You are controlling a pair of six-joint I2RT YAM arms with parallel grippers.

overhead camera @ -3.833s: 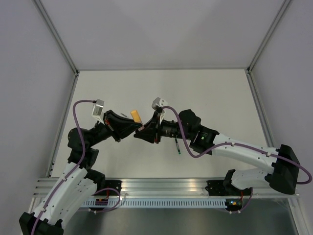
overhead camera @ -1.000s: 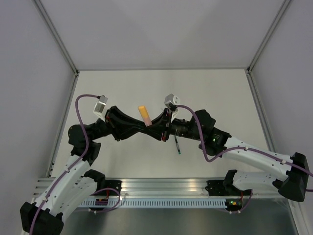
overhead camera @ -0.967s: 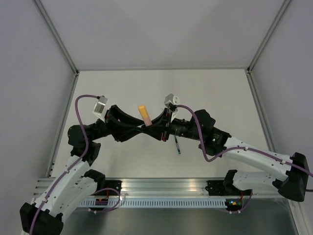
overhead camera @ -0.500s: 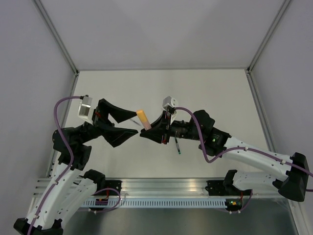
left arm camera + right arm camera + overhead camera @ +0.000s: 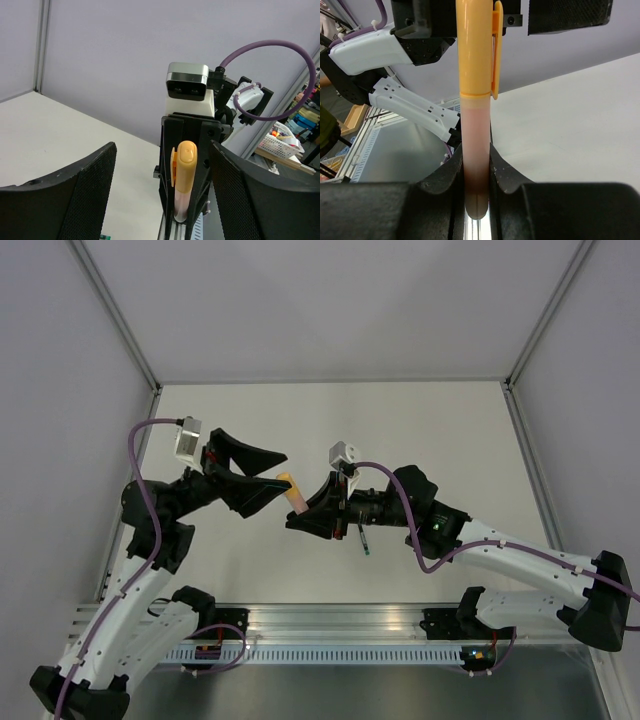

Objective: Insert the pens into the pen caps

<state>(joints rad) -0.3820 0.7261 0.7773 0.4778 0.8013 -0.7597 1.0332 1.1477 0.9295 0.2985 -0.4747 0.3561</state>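
Observation:
The pale orange pen (image 5: 475,145) wears its orange-yellow cap (image 5: 475,47) and stands upright between the fingers of my right gripper (image 5: 476,161), which is shut on the pen's lower barrel. From above, this capped pen (image 5: 291,492) is held over the table's middle by the right gripper (image 5: 300,514). My left gripper (image 5: 281,469) is open just left of the cap, one finger on each side, not touching it. In the left wrist view the cap (image 5: 186,162) sits between the wide-apart fingers (image 5: 85,195). The dark pen with green ends (image 5: 363,539) lies on the table under the right arm. No teal-green cap shows.
The white table (image 5: 430,430) is walled by grey panels with aluminium posts at the back corners (image 5: 155,388). A metal rail (image 5: 330,620) runs along the near edge by the arm bases. The right wrist's camera block (image 5: 187,87) faces the left wrist.
My left gripper has opened and moved up. The right gripper has kept its grip on the capped pen and shifted slightly right.

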